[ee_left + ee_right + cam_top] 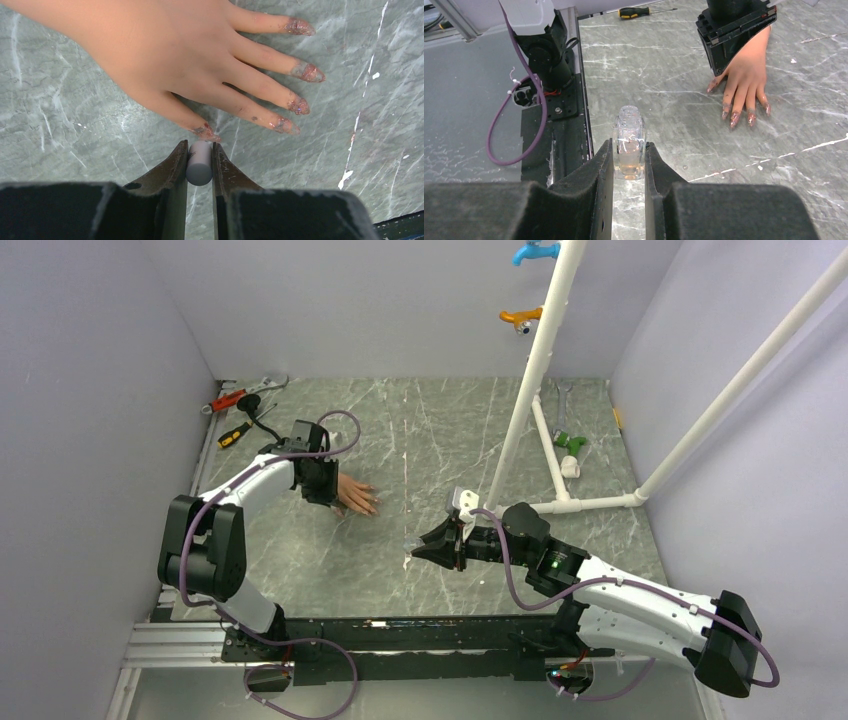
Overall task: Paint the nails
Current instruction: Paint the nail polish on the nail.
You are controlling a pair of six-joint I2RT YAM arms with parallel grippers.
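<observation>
A flesh-coloured mannequin hand (352, 496) lies flat on the grey marble table, fingers spread. Its reddish-pink glittery nails (306, 73) show in the left wrist view and in the right wrist view (734, 118). My left gripper (200, 152) is shut on a grey cylindrical brush cap (199, 162), whose far end is at the thumb nail (206, 132); the brush tip is hidden. My right gripper (629, 150) is shut on a small clear bottle (629, 142), open-topped, upright above the table at centre (412, 552).
A white pipe frame (545, 350) stands at the back right with blue and orange fittings. Wrenches and screwdrivers (242, 410) lie at the back left corner. A green-and-white item (570, 448) lies by the frame's base. Walls enclose three sides.
</observation>
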